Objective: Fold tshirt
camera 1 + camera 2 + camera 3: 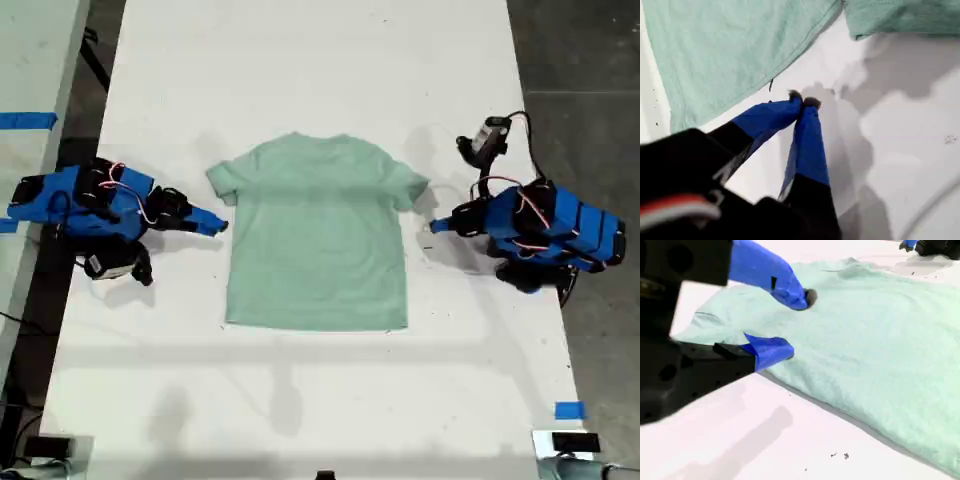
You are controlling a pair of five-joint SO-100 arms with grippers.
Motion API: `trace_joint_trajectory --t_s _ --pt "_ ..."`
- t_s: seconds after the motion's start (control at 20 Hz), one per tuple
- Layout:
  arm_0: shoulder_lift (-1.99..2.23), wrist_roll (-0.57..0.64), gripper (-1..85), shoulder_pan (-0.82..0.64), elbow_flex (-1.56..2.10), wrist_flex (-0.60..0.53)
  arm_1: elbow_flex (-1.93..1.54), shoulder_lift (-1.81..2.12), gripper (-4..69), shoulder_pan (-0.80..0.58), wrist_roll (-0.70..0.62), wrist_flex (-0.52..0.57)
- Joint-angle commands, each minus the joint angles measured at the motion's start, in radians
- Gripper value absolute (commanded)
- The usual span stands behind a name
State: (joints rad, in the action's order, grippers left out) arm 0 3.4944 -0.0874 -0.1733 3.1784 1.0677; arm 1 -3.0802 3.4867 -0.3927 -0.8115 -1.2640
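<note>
Two blue arms and one tshirt are on the white table [300,400]. Closest to its own camera, my second gripper [796,324] has its two blue-tipped jaws spread apart with nothing between them, and it hangs just over the tshirt [875,340] near one short sleeve. In the exterior view this gripper [213,226] is at the left, its tips right at the cloth's side edge below the sleeve. My first gripper [804,100] has its two blue jaws pressed tip to tip with nothing between them. It is over bare table just short of the tshirt [725,55], level with the gap between the body's side seam and the other sleeve. In the exterior view it [435,226] is at the right, pointing at the shirt and a little apart from it. Between the two arms, the single tshirt [318,240] lies flat and spread out in the middle of the table, with the collar toward the exterior view's top, the hem toward its bottom, and both short sleeves out to the sides. It is plain pale mint green, soft and lightly rippled, and much wider than either arm. Red and white wires loop over both arms. Farther out there are two pieces of blue tape: one small square [568,410] near the table's corner at the exterior view's lower right, and one strip [28,121] on the pale surface beyond the table at the exterior view's upper left.
</note>
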Motion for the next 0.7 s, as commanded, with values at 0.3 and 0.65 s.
trace_joint_trajectory --t_s 0.3,0.65 --pt "0.106 0.160 0.1 -0.290 0.011 -0.018 0.005 0.005 -0.5 -0.035 0.623 0.017" --pt "0.106 0.069 0.1 -0.247 -0.002 -0.046 0.035 0.005 -0.3 -0.002 0.598 0.018"
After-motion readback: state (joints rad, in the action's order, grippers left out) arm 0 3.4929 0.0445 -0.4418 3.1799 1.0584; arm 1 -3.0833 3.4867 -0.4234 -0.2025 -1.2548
